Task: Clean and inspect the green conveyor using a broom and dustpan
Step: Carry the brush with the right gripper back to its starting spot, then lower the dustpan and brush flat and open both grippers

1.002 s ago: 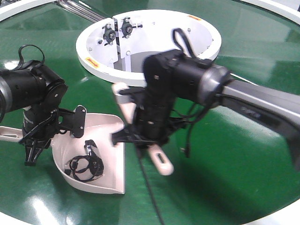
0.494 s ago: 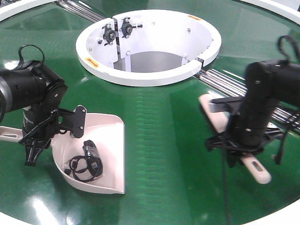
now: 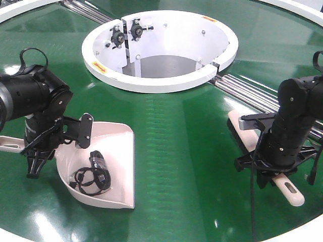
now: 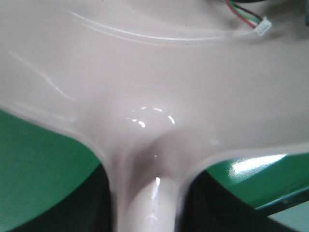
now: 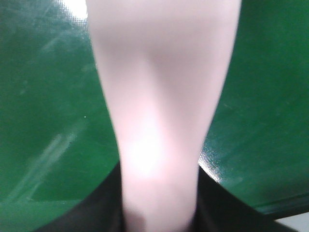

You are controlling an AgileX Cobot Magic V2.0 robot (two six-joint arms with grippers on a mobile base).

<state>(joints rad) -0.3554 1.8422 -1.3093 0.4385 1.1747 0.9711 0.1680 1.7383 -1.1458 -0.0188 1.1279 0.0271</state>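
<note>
The green conveyor (image 3: pixel 186 151) fills the front view, with its white ring opening (image 3: pixel 161 45) at the back. The pale dustpan (image 3: pixel 118 151) lies on the belt at the left with a black cable tangle (image 3: pixel 93 174) inside. My left gripper (image 3: pixel 35 161) is shut on the dustpan's handle (image 4: pixel 147 203). My right gripper (image 3: pixel 270 176) is shut on the broom (image 3: pixel 247 128), which rests low over the belt at the right; its handle end (image 3: pixel 290 189) with a slot sticks out toward the front. The broom's handle (image 5: pixel 159 145) fills the right wrist view.
Steel rollers (image 3: pixel 252 91) cross the belt from the ring toward the right, just behind the broom. More rollers (image 3: pixel 86 10) show at the back left. The belt's white outer rim (image 3: pixel 298 232) curves along the front right. A small white connector (image 4: pixel 263 26) lies in the dustpan.
My right arm has swung with the broom from the dustpan's right edge far to the right side of the belt. The left arm and dustpan have not moved.
</note>
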